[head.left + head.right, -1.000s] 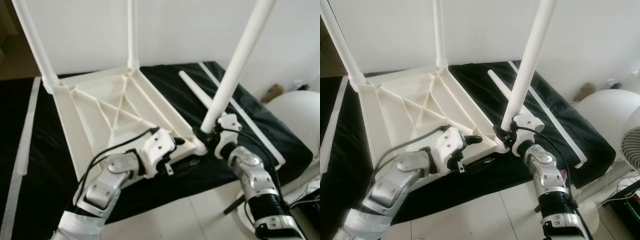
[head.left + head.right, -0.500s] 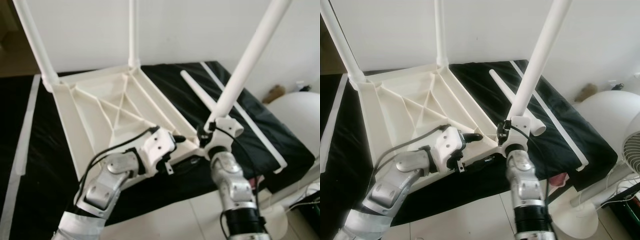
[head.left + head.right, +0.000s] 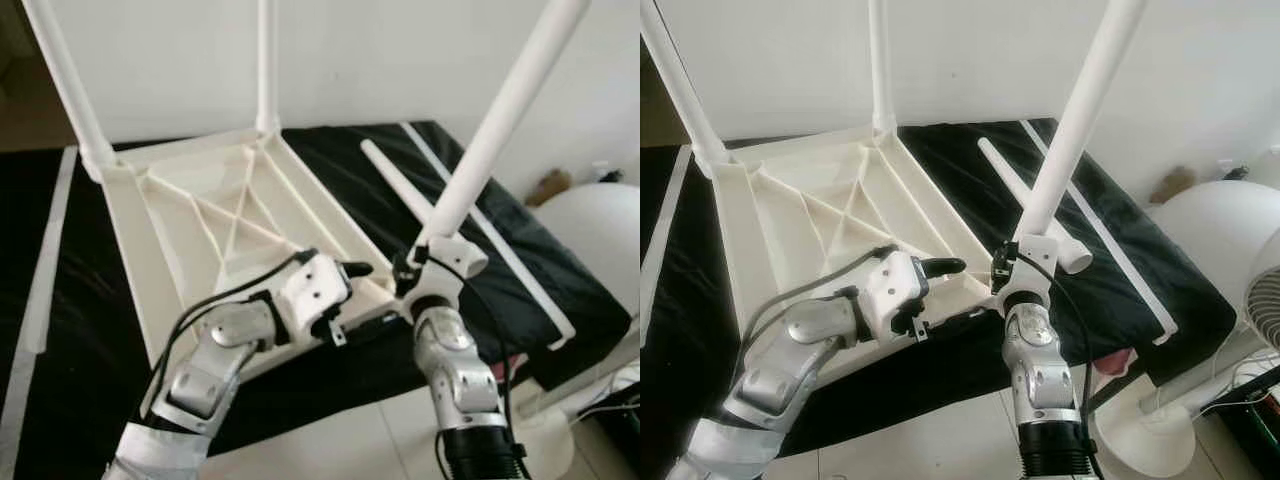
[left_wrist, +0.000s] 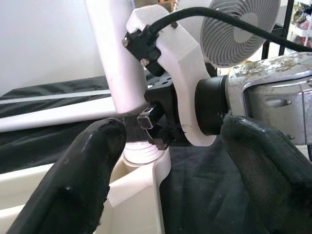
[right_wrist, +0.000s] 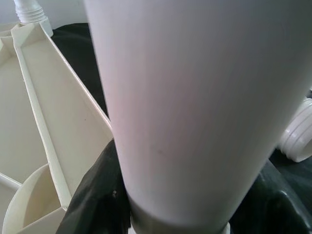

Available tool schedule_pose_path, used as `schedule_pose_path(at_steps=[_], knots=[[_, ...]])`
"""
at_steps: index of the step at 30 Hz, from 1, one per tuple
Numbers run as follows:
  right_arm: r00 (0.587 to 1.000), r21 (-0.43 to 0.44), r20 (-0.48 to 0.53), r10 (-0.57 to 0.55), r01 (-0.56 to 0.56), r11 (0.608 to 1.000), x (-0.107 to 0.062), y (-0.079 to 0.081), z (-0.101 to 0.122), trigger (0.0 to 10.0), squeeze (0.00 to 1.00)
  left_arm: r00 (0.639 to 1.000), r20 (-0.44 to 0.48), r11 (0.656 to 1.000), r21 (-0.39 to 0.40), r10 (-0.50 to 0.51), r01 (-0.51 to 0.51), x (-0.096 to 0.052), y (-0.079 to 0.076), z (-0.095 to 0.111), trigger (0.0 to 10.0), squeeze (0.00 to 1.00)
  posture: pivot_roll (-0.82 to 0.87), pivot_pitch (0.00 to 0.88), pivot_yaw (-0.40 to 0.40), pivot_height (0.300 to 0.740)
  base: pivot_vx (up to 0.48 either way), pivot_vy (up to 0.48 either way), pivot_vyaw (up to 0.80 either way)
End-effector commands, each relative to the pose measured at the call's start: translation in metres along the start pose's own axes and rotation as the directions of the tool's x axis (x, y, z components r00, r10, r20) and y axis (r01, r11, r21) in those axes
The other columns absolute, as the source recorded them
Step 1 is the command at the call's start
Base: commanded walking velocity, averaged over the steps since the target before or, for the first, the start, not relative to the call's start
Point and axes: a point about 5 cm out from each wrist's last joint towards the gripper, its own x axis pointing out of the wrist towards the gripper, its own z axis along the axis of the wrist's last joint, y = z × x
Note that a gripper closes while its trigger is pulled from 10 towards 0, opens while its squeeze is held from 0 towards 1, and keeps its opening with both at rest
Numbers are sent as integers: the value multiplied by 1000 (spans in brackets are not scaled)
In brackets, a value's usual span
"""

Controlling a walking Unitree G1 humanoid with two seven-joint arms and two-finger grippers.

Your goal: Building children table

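I've got the tabletop (image 3: 215,215) lying upside down on the black-covered bench (image 3: 530,260), ribs up, so the corner sockets face me. Two legs (image 3: 68,90) are already standing in the far corners. Right gripper (image 3: 1012,268) has its fingers clamped round the base of the third leg (image 3: 495,130), which sits at the near right corner socket (image 4: 141,151) and leans away to the right. I judge it needs squaring up before the thread will bite. Left gripper (image 3: 350,290) sits at the tabletop's near edge just beside that corner, fingers (image 4: 80,190) spread wide with nothing between them. My read is it's there to brace the frame against the twist. Fourth leg (image 3: 400,190) lies loose on the bench behind.
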Motion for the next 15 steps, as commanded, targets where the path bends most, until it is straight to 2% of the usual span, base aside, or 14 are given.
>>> schedule_pose_path(at_steps=[1, 2, 9, 14, 15], knots=[[997, 15, -78, -13, 14, 1000, -7, 0, -18, 10000, 133, 999, 1, 999, 0, 54, -54, 0, 0, -2, 10000, 0, -43, 19, -60, 740, 0, 0, 0], [997, 14, -79, -13, 15, 1000, -7, -1, -18, 10000, 1000, 999, 2, 999, 0, 53, -53, 0, 0, -2, 10000, 0, -43, 19, -60, 740, 0, 0, 0], [997, 22, -68, 38, -36, 999, -7, -1, -13, 10000, 1000, 999, 11, 999, -2, 48, -48, 0, -2, -1, 10000, 0, -38, 13, -66, 740, 0, 0, 0], [996, 8, -45, 74, -74, 997, -5, -12, -6, 10000, 1000, 999, 13, 999, -3, 47, -47, 1, -2, -2, 10000, 0, -43, 10, -69, 740, 0, 0, 0], [995, -6, -50, 87, -87, 996, -5, -14, -6, 10000, 827, 999, 15, 999, -1, 47, -47, 1, -2, -2, 10000, 0, -44, 10, -68, 740, 0, 0, 0]])
